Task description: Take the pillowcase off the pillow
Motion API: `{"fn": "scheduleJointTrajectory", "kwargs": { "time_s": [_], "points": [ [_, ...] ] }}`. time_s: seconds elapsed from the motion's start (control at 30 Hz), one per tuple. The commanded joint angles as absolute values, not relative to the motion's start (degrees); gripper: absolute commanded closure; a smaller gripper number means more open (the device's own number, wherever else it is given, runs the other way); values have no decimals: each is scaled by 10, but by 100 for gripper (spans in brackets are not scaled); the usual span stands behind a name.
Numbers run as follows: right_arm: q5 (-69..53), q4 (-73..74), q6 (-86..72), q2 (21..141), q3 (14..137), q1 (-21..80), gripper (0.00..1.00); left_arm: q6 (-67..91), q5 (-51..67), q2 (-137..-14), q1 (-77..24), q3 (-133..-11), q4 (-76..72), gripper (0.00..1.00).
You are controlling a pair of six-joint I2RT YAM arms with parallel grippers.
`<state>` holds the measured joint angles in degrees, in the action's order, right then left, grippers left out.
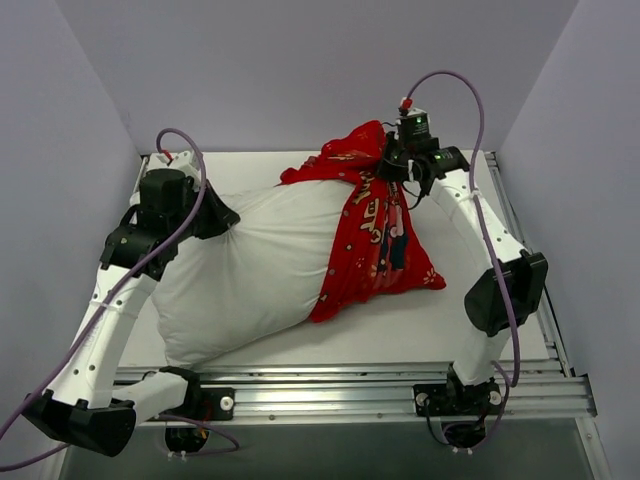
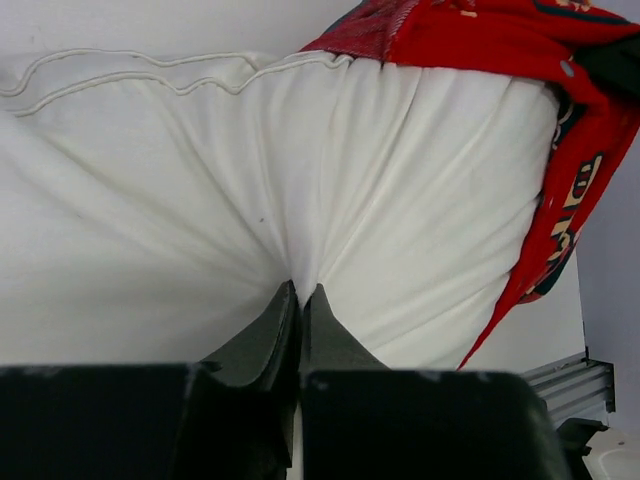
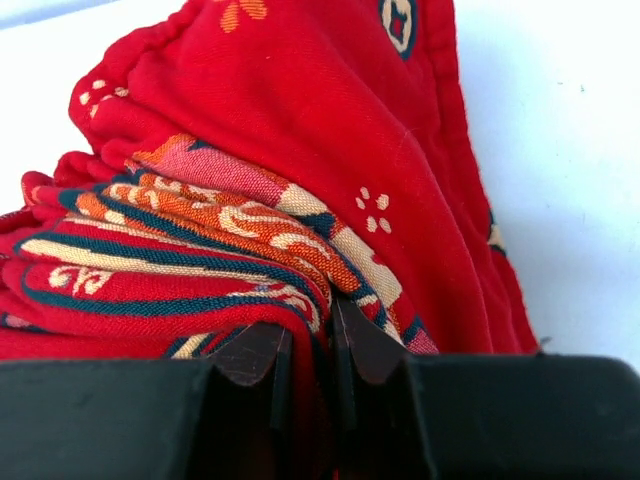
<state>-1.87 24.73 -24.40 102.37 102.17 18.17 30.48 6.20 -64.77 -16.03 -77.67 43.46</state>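
Observation:
The white pillow [image 1: 250,265] lies across the table, most of it bare. The red printed pillowcase [image 1: 375,235] covers only its right end and bunches up at the back right. My left gripper [image 1: 222,215] is shut on a pinch of the pillow's white fabric [image 2: 300,270] at its left back side. My right gripper [image 1: 392,160] is shut on gathered folds of the pillowcase [image 3: 260,230] at its raised far end, the red cloth squeezed between the fingertips [image 3: 365,335].
The white table top [image 1: 480,330] ends at a metal rail [image 1: 400,390] along the near edge, where both arm bases stand. Grey walls close in on the left, back and right. A purple cable [image 1: 470,95] loops above the right wrist.

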Motion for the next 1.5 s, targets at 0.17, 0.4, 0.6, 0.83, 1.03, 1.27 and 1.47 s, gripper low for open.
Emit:
{"fn": "scheduleJointTrajectory", "kwargs": {
  "time_s": [0.17,0.4,0.6,0.83,1.03,1.27,1.47],
  "points": [
    [207,240,-257,987,1078,-21,100,204,-172,-586,-126,-947,578,98],
    [44,155,-225,962,1026,27,100,235,-41,-599,-128,-880,499,98],
    [6,133,-207,982,978,75,58,256,57,-619,-195,-761,373,86],
    [46,131,-202,936,912,76,15,271,5,-670,-279,-650,216,6],
    [41,132,-198,924,869,76,9,270,-15,-787,-273,-654,93,6],
    [11,105,-169,937,842,87,9,267,98,-945,-276,-700,-13,6],
    [-15,105,-139,990,862,126,9,312,127,-952,-286,-638,-35,6]
  ]
}}
